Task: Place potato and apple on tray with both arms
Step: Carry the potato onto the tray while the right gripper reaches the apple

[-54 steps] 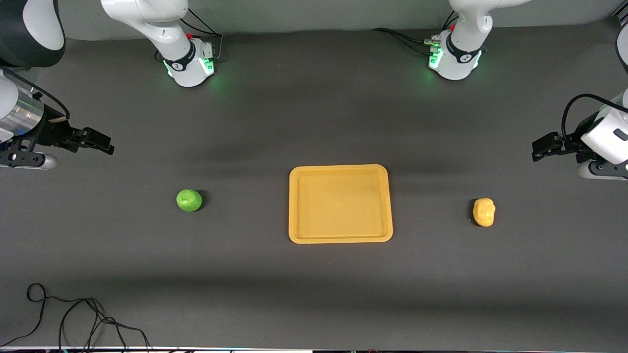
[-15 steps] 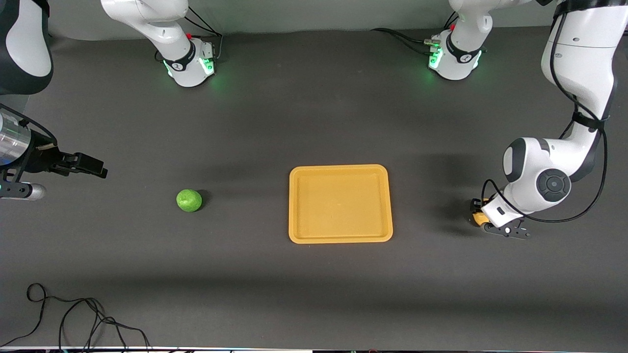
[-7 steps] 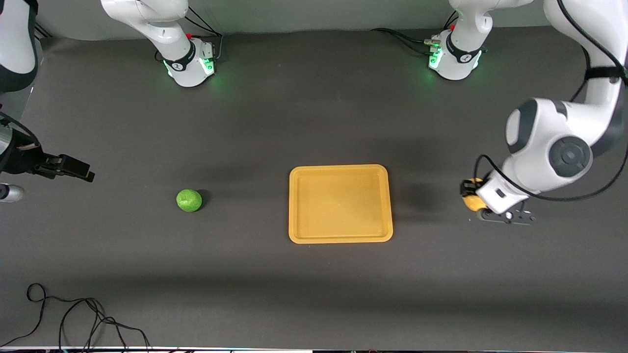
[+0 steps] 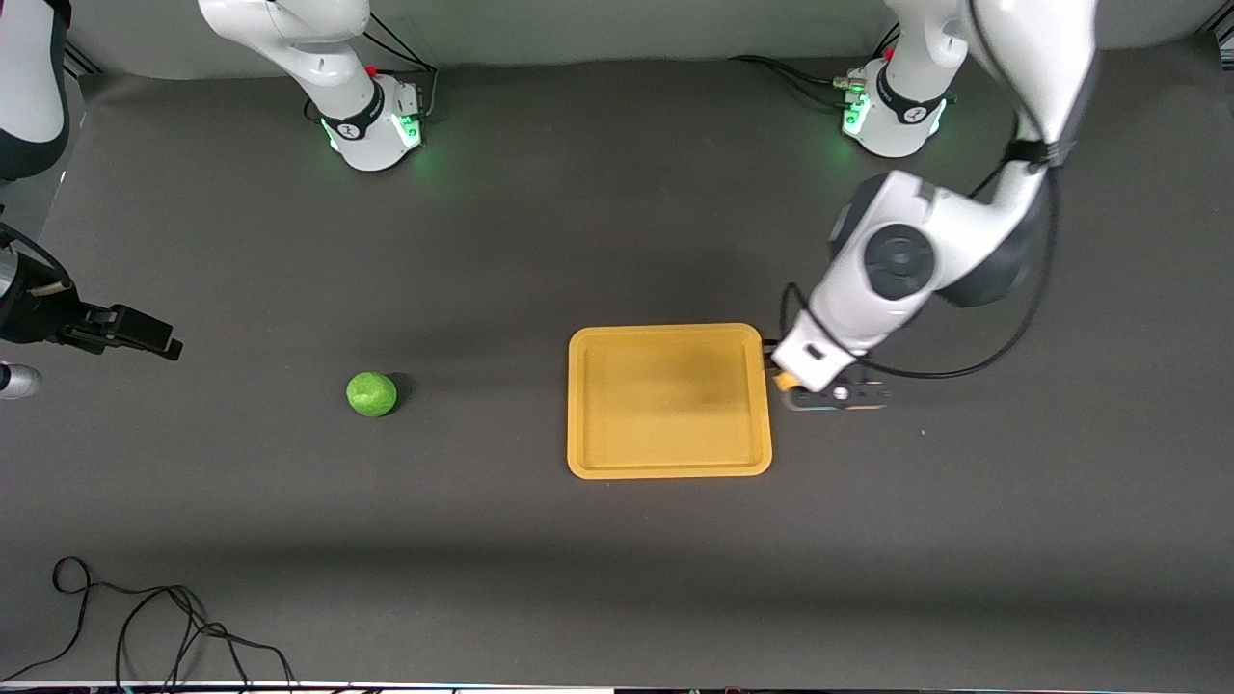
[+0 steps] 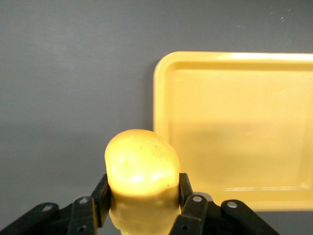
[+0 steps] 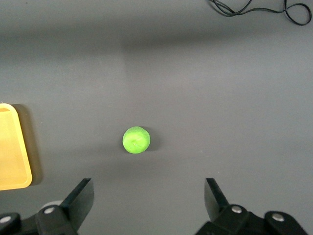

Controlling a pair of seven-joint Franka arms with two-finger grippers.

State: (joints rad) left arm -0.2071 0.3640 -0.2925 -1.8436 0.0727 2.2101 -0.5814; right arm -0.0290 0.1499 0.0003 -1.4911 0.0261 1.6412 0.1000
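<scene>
My left gripper (image 4: 786,379) is shut on the yellow potato (image 4: 787,383) and holds it in the air over the tray's edge at the left arm's end. In the left wrist view the potato (image 5: 142,171) sits between the fingers of the left gripper (image 5: 143,198), beside the orange-yellow tray (image 5: 234,132). The tray (image 4: 573,405) lies at mid-table with nothing on it. The green apple (image 4: 371,394) rests on the table toward the right arm's end. My right gripper (image 4: 145,333) is open and empty in the air, apart from the apple (image 6: 136,140), which lies ahead of its spread fingers (image 6: 80,198).
A loose black cable (image 4: 145,627) lies on the dark table near the front camera at the right arm's end; it also shows in the right wrist view (image 6: 254,7). The two arm bases (image 4: 371,120) (image 4: 892,116) stand along the table's back edge.
My left gripper came down on the potato, took hold of it, lifted it and carried it to the tray's edge. My right gripper has moved a little outward and toward the front camera.
</scene>
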